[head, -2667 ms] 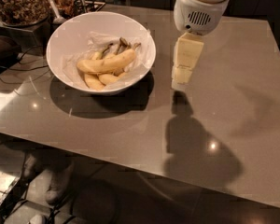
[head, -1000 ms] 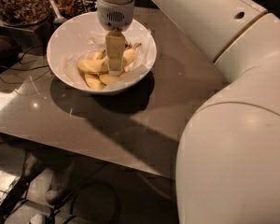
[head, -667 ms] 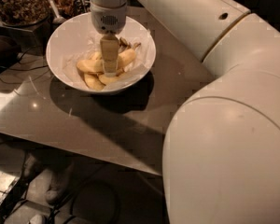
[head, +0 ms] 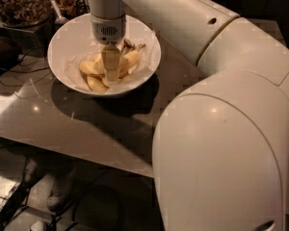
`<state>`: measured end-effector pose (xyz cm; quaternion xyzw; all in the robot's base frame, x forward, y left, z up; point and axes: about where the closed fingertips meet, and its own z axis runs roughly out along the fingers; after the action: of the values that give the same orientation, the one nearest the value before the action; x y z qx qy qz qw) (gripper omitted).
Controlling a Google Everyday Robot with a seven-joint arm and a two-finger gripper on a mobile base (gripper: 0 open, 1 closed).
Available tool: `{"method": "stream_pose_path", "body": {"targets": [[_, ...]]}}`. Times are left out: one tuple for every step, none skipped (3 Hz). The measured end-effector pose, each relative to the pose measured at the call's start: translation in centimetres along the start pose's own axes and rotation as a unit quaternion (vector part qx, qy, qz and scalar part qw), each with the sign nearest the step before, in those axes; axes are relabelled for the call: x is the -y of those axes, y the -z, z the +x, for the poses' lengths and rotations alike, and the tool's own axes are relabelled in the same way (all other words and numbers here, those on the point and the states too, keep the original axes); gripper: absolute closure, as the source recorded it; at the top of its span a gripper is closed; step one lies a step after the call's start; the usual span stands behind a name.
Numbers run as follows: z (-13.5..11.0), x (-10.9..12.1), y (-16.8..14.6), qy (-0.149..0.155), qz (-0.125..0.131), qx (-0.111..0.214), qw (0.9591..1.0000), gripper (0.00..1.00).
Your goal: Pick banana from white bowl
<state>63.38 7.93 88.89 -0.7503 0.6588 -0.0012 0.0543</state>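
The white bowl (head: 67, 37) stands on the grey table at the upper left, lined with crinkled white paper. Several yellow bananas lie in it. The banana (head: 131, 59) with a brownish stem end lies at the right of the pile, partly hidden by the gripper. My gripper (head: 111, 76) reaches straight down into the bowl from above, its pale fingers among the bananas in the middle of the pile.
A glass jar of nuts (head: 19, 4) stands behind the bowl at the top left, with dark objects beside it. My large white arm (head: 221, 129) fills the right half of the view. The table edge (head: 72, 150) runs along the lower left, floor below.
The gripper moved from right of the bowl to above it and down into the bananas. The arm now fills more of the view.
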Motion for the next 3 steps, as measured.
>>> {"method": "stream_pose_path", "body": {"targets": [[0.4, 0.35, -0.52, 0.004, 0.001, -0.002, 1.0, 0.41], [1.16, 0.02, 0.02, 0.008, 0.015, 0.007, 0.9998, 0.64], [0.98, 0.26, 0.1, 0.008, 0.02, 0.01, 0.9997, 0.88]]}}
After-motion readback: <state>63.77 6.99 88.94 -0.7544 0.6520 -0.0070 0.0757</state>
